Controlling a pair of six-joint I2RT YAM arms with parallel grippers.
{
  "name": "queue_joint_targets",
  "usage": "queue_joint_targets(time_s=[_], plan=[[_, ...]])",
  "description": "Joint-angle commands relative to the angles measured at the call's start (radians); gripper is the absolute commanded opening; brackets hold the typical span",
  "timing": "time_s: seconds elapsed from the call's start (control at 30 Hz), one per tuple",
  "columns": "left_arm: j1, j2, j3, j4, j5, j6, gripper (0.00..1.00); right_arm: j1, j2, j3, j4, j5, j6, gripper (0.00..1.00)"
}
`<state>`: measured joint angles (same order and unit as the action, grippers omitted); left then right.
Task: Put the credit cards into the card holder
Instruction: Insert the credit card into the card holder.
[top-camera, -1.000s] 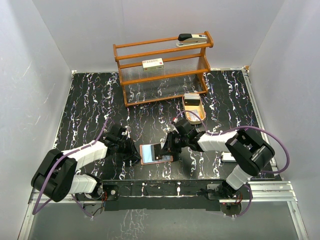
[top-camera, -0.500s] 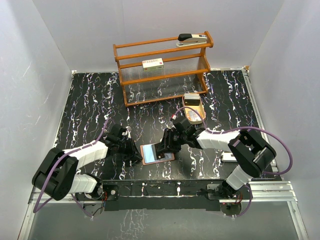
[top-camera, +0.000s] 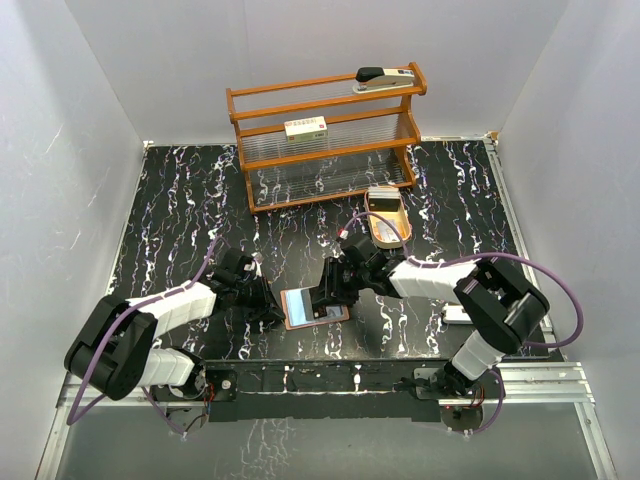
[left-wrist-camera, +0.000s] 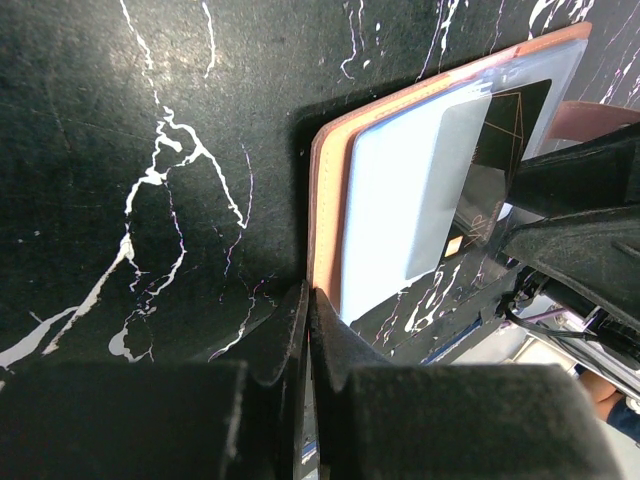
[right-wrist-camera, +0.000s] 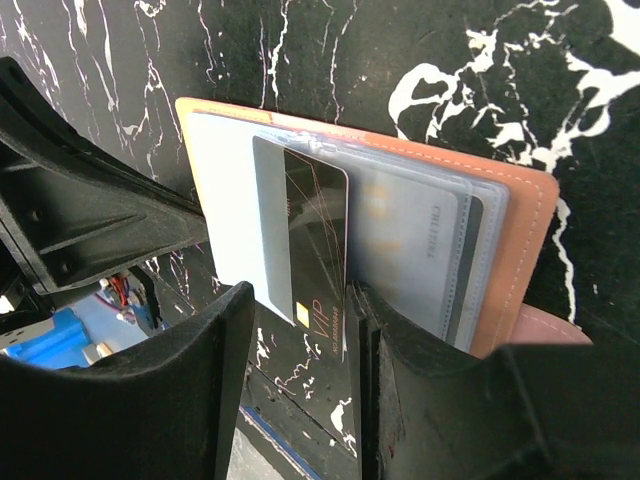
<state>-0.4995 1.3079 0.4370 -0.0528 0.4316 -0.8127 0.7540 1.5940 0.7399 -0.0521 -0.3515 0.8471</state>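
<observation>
Top external view shows the card holder (top-camera: 314, 305) lying open on the black marbled desk (top-camera: 180, 210), near the front edge and between the two arms. The left gripper (top-camera: 268, 305) is low at the holder's left side, and the right gripper (top-camera: 335, 295) is at its right side.

In the left wrist view the left gripper (left-wrist-camera: 308, 300) has its jaws pressed together, and the tips meet the reddish-brown edge of the card holder (left-wrist-camera: 322, 200). Whether they pinch the cover or only touch it, I cannot tell.

In the right wrist view the right gripper (right-wrist-camera: 300, 300) has its jaws apart. A dark card (right-wrist-camera: 315, 240) with thin gold lines lies on the clear pockets of the card holder (right-wrist-camera: 520, 240), and its near end reaches into the gap between the two fingers (right-wrist-camera: 190, 400). A light blue page (right-wrist-camera: 225, 210) lies beside it, partly under it, inside the holder.

Further back on the desk stands a wooden rack (top-camera: 325, 140) with a stapler (top-camera: 385, 78) on top and a cream-and-yellow box (top-camera: 306, 127) on its middle shelf. An oval wooden tray (top-camera: 387, 218) lies just in front of the rack, well apart from the holder.
</observation>
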Motion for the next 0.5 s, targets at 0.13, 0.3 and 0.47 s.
queue_joint_targets(time_s=[0.13,0.3,0.47], plan=[[-0.004,0.007,-0.020,0.001,0.024,-0.006,0.00,0.013,0.007,0.070,-0.149,0.125,-0.067,0.42],[-0.005,0.001,-0.024,0.002,0.021,-0.010,0.00,0.014,-0.024,0.103,-0.200,0.156,-0.079,0.45],[-0.005,-0.004,-0.027,0.003,0.020,-0.014,0.00,0.014,-0.024,0.106,-0.172,0.116,-0.079,0.46]])
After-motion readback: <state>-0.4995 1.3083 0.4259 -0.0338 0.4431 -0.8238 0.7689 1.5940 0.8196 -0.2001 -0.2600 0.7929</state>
